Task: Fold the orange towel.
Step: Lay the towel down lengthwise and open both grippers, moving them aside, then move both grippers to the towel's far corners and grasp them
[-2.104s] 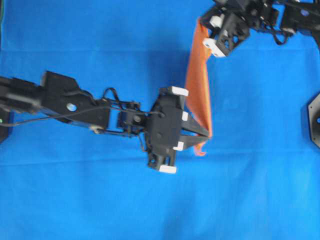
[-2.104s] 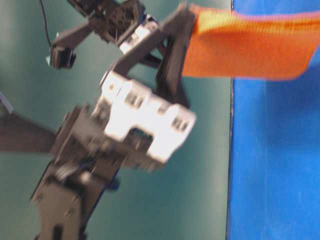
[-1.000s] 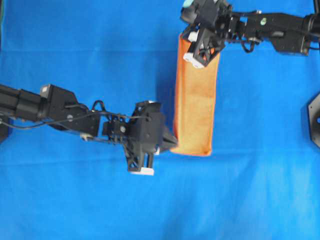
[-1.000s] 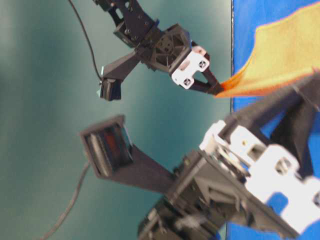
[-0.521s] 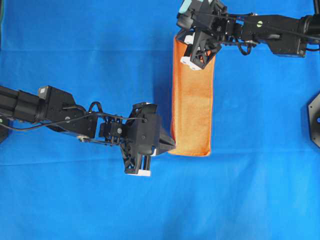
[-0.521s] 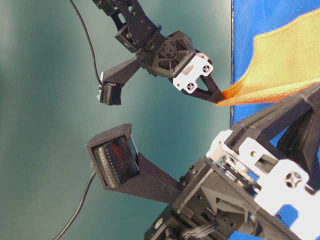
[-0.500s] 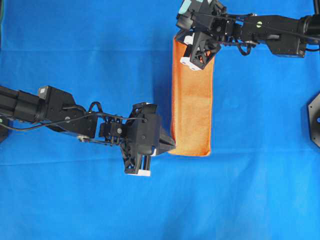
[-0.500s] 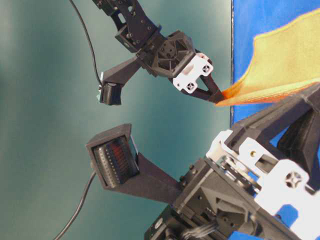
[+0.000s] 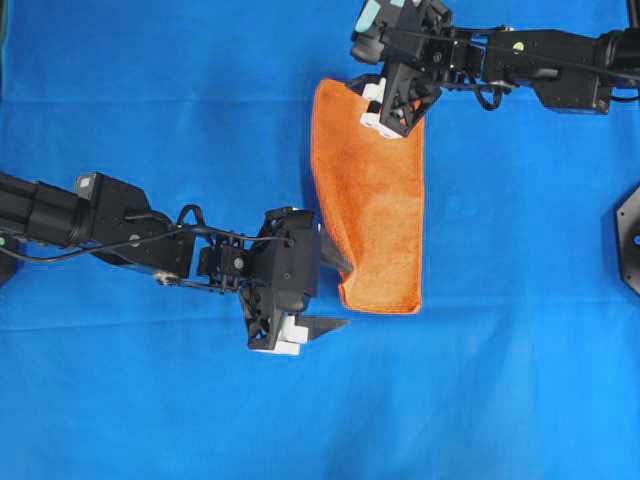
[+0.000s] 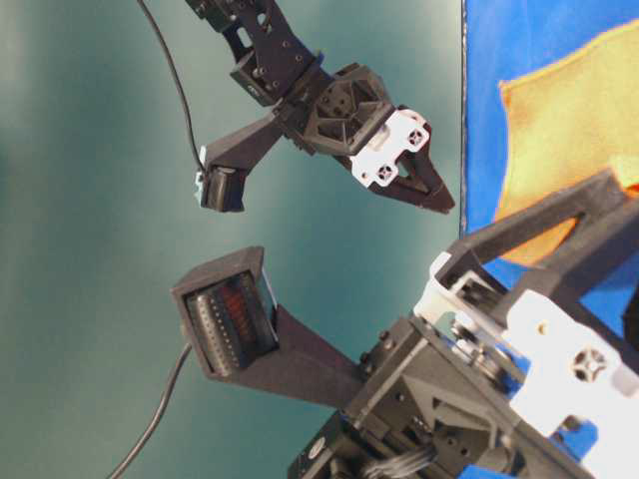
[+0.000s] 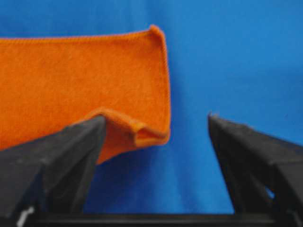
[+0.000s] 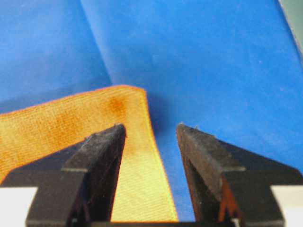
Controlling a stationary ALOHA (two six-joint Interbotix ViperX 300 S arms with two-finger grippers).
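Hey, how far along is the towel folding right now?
No fold is done yet: the orange towel lies in a single layer on the blue cloth. In hand: nothing; the left gripper and right gripper are both open beside its corners. Left: the near left edge sits curled, so it likely needs straightening, and then all the folding.

You had the towel (image 9: 375, 205) lying on the cloth (image 9: 200, 100), right of centre in the overhead view. The left gripper (image 9: 335, 295) sat just left of its near corner. The right gripper (image 9: 385, 120) stood over its far edge, arms well apart.
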